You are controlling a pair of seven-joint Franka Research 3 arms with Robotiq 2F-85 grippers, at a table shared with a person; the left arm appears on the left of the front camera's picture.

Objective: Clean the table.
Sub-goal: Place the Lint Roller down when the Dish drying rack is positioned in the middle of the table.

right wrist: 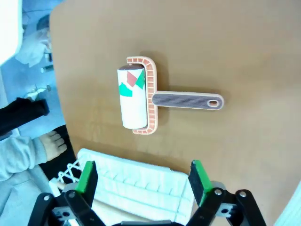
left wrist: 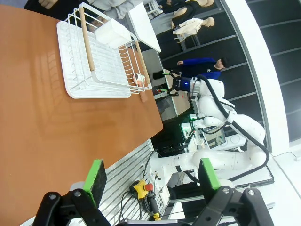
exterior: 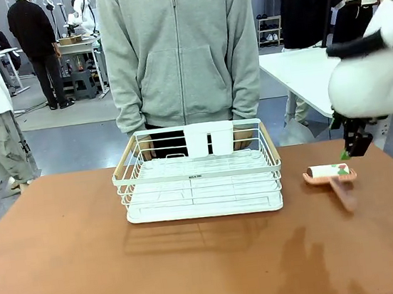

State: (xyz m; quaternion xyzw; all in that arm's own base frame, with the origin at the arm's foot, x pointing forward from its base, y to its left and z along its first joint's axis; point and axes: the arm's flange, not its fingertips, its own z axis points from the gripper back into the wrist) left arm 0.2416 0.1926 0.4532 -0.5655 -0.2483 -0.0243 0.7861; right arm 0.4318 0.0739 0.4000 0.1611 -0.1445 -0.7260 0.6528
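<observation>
The reddish-brown table [exterior: 196, 262] carries a lint roller [exterior: 329, 172] at its right side, a white roll in an orange frame with the handle pointing toward me. In the right wrist view the lint roller [right wrist: 136, 96] lies flat with green and red scraps stuck to the roll. My right gripper [right wrist: 142, 181] is open above it with nothing between the fingers. From the front, the right gripper [exterior: 351, 151] hangs just above and right of the roller. My left gripper [left wrist: 151, 176] is open and empty, off the table's [left wrist: 56, 122] edge.
A white wire basket [exterior: 201, 182] with wooden handles stands mid-table. A person in a grey hoodie stands behind it with a hand [exterior: 243, 138] at its far rim. A white-topped table [exterior: 302, 69] is at the back right.
</observation>
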